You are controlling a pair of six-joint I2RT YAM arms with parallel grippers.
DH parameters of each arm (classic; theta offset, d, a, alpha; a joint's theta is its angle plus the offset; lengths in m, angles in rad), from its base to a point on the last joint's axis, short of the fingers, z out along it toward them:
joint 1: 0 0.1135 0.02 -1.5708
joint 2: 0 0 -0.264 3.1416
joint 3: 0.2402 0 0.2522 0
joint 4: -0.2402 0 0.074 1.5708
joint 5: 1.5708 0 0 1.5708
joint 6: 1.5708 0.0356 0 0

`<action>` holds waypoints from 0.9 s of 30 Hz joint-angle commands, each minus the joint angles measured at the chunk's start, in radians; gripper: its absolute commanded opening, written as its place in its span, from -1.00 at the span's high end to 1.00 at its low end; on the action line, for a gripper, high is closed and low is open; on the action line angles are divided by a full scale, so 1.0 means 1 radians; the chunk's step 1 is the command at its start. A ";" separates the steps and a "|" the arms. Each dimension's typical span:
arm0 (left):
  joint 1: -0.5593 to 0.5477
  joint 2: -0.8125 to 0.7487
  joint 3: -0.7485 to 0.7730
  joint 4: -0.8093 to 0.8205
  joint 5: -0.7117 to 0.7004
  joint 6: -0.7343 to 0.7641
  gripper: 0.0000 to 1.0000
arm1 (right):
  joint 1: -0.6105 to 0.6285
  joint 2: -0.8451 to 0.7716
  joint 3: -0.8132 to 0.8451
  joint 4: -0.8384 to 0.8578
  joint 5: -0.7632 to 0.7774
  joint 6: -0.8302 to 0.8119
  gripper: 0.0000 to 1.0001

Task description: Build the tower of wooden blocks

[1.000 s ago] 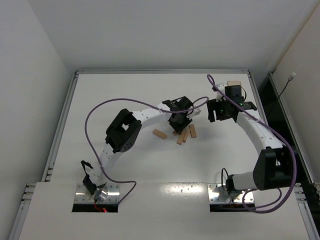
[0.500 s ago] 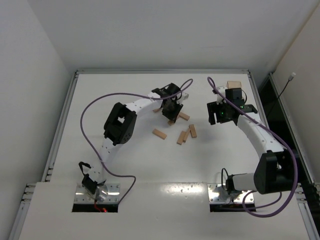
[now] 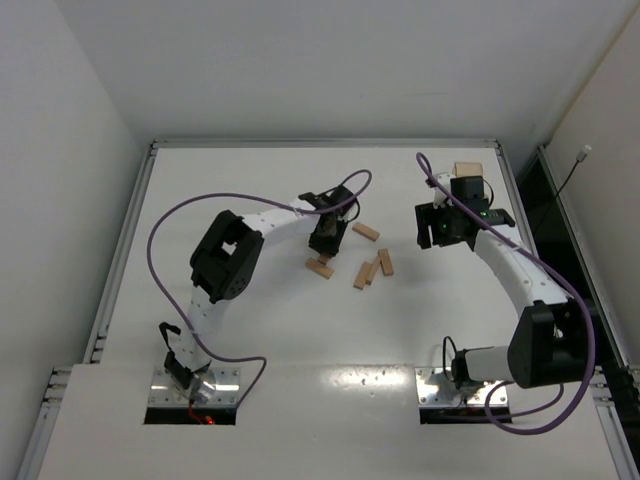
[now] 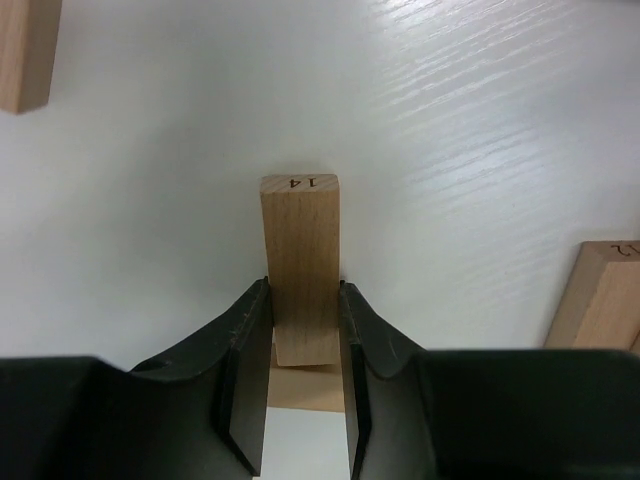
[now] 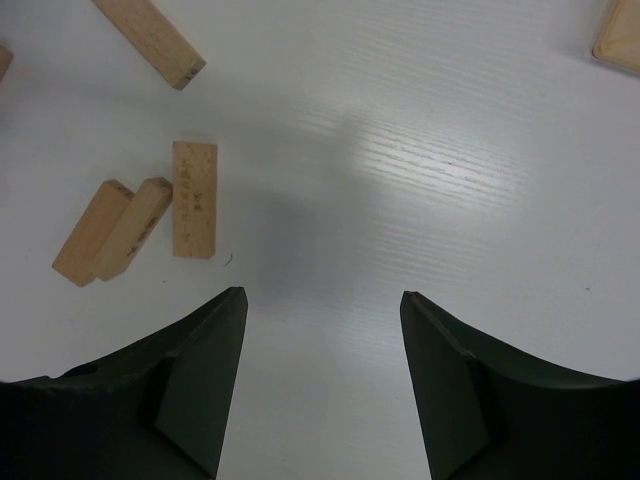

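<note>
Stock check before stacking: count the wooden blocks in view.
7: one block in the left gripper, one beneath it, two lone, three clustered; others may be hidden.

Left gripper [image 4: 303, 295] pinches a wooden block [image 4: 300, 230]; right gripper [image 5: 322, 297] hangs with jaws spread, right of that block.

Table [image 3: 200, 190], seen from above. The upper block [image 4: 300, 250] sits between the jaws of the left gripper [image 4: 303, 300], over a lower block [image 4: 300, 392]. To their right lie three blocks [image 3: 372, 270] side by side, with a lone block [image 3: 365, 232] behind them. The tray [image 3: 468, 169] lies in the far right corner, behind the right gripper [image 5: 322, 298].
</note>
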 commanded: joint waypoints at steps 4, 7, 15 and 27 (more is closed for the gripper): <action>-0.024 -0.012 -0.019 -0.089 -0.075 -0.247 1.00 | 0.003 -0.003 0.001 0.024 -0.029 0.032 -0.20; -0.024 -0.012 -0.005 -0.056 -0.064 -0.330 1.00 | 0.003 -0.003 0.001 0.015 -0.038 0.033 -0.17; -0.035 0.065 0.098 -0.002 -0.081 -0.448 1.00 | 0.003 0.007 0.010 0.015 -0.047 0.033 -0.17; -0.035 0.118 0.107 -0.002 -0.141 -0.458 0.90 | -0.006 -0.024 -0.021 0.005 -0.047 0.033 -0.17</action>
